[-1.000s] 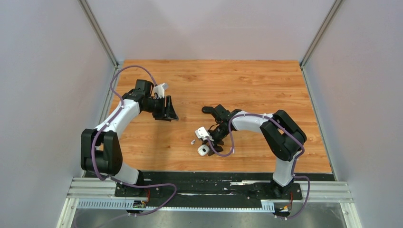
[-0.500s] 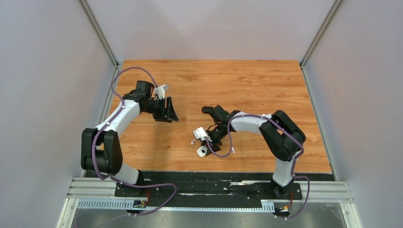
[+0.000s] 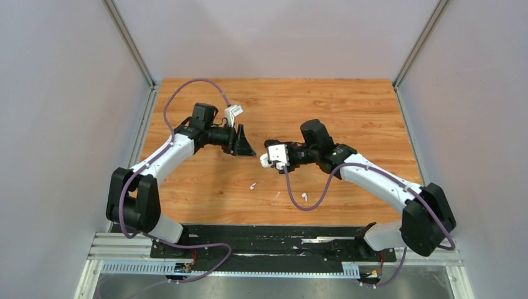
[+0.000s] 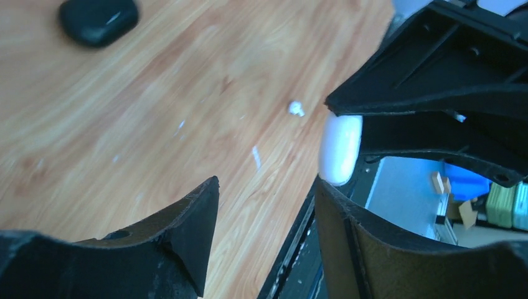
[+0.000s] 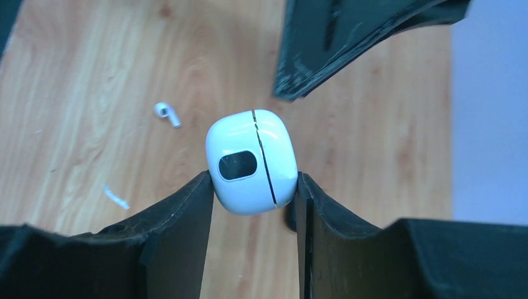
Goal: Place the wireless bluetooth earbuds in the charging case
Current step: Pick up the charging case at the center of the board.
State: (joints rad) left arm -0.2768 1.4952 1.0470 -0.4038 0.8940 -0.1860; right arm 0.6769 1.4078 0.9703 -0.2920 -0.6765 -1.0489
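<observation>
My right gripper is shut on the white charging case, lid closed, and holds it above the table middle. My left gripper is open and empty just left of the case; in the left wrist view the gripper has the case just past its right finger. Two white earbuds lie on the wood, one below the case and one further right. One earbud also shows in the right wrist view and one in the left wrist view.
A thin white fleck lies between the earbuds, also seen in the right wrist view. A black rounded object lies on the wood. The table's near edge has a black rail. Grey walls stand on both sides.
My right gripper has lifted the case from near the front edge and carried it farther back. My left gripper has swung right toward it. Both earbuds now lie uncovered.
</observation>
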